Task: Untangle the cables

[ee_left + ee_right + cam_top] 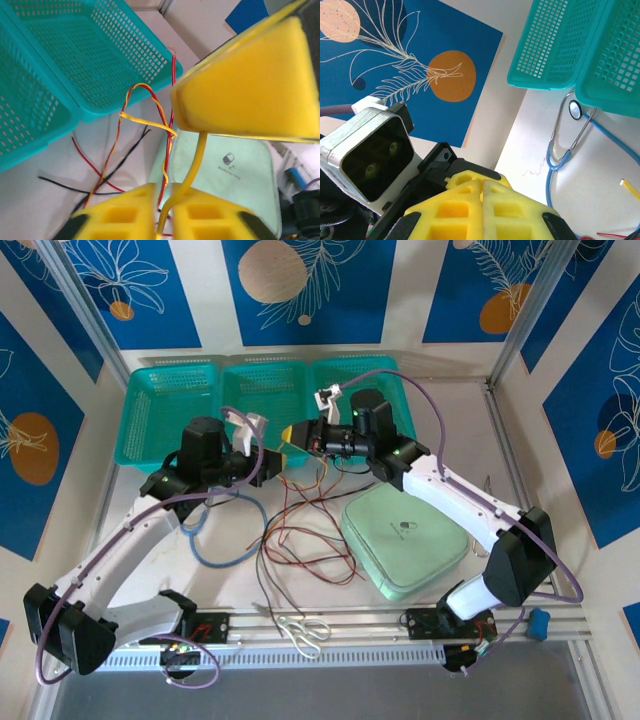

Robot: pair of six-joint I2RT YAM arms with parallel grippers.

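With the left gripper pinching the tan-yellow cable close to the right gripper, whose fingers are pressed together, draw it slowly clear of the red and black cables tangled on the tabletop, pausing if loops tighten.

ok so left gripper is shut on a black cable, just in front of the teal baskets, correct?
Not quite. The left gripper is shut on a yellow cable, not a black one: the left wrist view shows it running up from between the closed jaws. The rest holds: it is just in front of the teal baskets.
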